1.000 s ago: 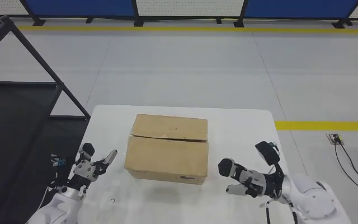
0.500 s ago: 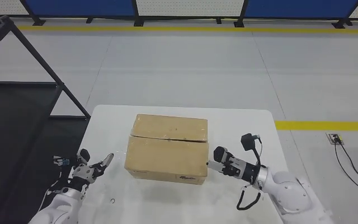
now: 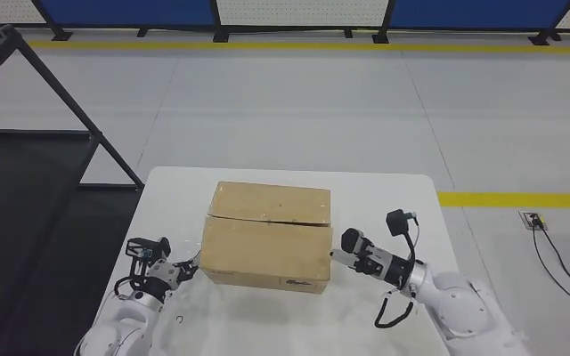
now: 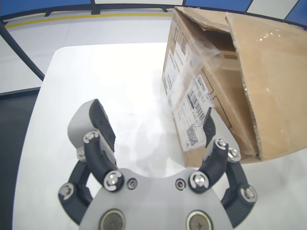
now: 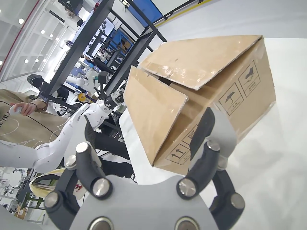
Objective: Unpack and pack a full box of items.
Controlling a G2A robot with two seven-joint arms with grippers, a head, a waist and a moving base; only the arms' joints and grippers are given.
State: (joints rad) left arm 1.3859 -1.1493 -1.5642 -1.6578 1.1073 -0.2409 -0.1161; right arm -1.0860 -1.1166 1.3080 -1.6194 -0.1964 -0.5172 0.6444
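A brown cardboard box (image 3: 267, 233) lies in the middle of the white table (image 3: 383, 191). Its top flaps are slightly ajar along a split tape seam. My left gripper (image 3: 184, 267) stands open at the box's left end. In the left wrist view that gripper (image 4: 154, 123) has one pad (image 4: 208, 124) against the labelled end face of the box (image 4: 263, 84), with loose clear tape hanging there. My right gripper (image 3: 343, 251) is open at the right end. In the right wrist view one finger (image 5: 203, 130) rests by the printed end face, and the box's (image 5: 199, 60) lower corner lies between the jaws.
A black metal frame (image 3: 53, 116) stands off the table's left side over a dark floor mat. Bare tabletop lies in front of the box and to the right of it (image 3: 392, 214). The tabletop runs on behind both grippers.
My left gripper has moved right, up to the box's left end. The right gripper came in from the front right to the box's right end, and has barely shifted in the last half second.
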